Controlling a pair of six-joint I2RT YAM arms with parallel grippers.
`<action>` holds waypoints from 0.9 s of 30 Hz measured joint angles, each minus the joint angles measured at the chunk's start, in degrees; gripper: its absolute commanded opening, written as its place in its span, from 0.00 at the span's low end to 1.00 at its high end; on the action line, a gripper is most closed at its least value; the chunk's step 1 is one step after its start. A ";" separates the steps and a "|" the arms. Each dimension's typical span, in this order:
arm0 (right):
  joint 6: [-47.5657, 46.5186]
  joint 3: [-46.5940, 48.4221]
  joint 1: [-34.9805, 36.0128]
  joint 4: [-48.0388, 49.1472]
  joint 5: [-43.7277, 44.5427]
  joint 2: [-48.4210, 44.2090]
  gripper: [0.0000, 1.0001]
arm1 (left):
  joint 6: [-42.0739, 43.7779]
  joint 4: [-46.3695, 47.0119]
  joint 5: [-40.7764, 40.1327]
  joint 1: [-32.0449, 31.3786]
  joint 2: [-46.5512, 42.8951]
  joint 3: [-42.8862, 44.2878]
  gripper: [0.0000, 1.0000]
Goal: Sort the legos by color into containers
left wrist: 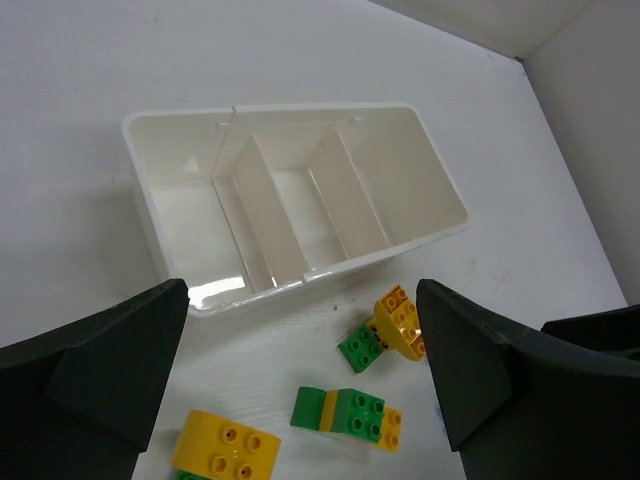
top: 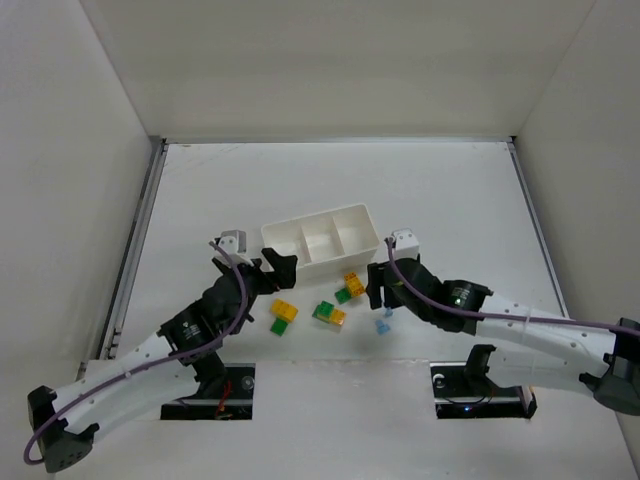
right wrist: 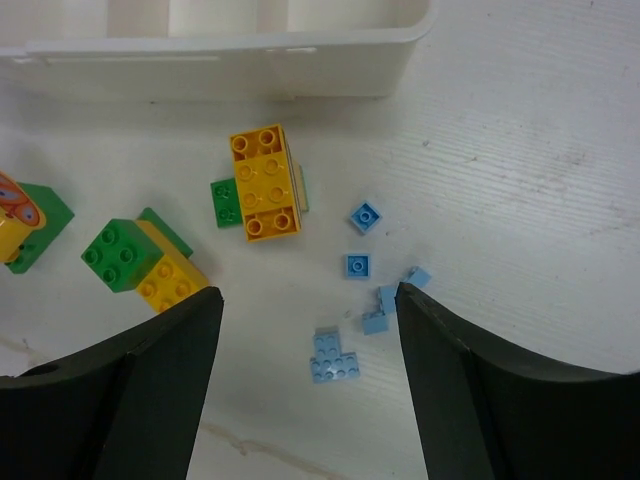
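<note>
The white three-compartment tray (top: 330, 266) stands mid-table, and its compartments look empty in the left wrist view (left wrist: 145, 200). In front of it lie a yellow-and-green lego cluster (top: 352, 286), a green-and-yellow one (top: 328, 314) and a yellow brick on a green one (top: 284, 313). Several tiny blue pieces (top: 382, 322) lie to their right. My left gripper (top: 272, 275) is open and empty, hovering by the tray's front left corner (left wrist: 302, 290). My right gripper (top: 378, 285) is open and empty above the blue pieces, with a flat L-shaped blue piece (right wrist: 332, 355) on the table below it.
White walls enclose the table on the left, back and right. A metal rail (top: 135, 240) runs along the left edge. The tray's front wall (right wrist: 200, 70) is just beyond the right gripper. The yellow-and-green cluster (right wrist: 262, 183) lies left of the blue pieces.
</note>
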 measured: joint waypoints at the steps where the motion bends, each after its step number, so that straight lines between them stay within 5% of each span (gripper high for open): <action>1: -0.02 0.02 0.15 0.24 0.02 0.48 0.71 | 0.00 0.61 0.02 0.35 0.74 0.02 1.00; 7: -1.46 0.02 1.05 4.04 -0.17 2.97 0.18 | 1.40 7.54 -0.07 4.81 7.10 2.25 1.00; 9: -1.84 0.02 1.46 5.66 -0.35 3.39 0.14 | 1.75 10.49 -0.31 5.81 8.94 2.71 1.00; 12: -2.12 0.02 1.46 7.43 -0.46 3.89 0.31 | 1.81 13.35 -1.25 6.54 9.38 2.71 0.95; 15: -2.34 0.02 1.44 9.14 -0.55 5.20 0.67 | 2.03 15.67 -1.62 7.32 9.81 3.19 0.36; 17: -3.10 0.02 1.40 10.36 -0.81 6.95 0.74 | 4.07 16.55 -1.09 8.50 11.28 4.42 0.22; 19: -3.76 0.02 1.33 11.65 -0.98 9.07 0.76 | 5.35 17.42 -0.09 9.97 12.83 5.18 0.21; 24: -5.09 1.07 0.90 13.35 -2.38 16.41 0.73 | 6.78 20.00 3.61 11.47 14.10 4.63 0.47; 27: -5.44 2.75 -0.11 13.66 -2.93 20.81 0.71 | 7.30 22.23 5.46 11.47 14.08 3.17 0.51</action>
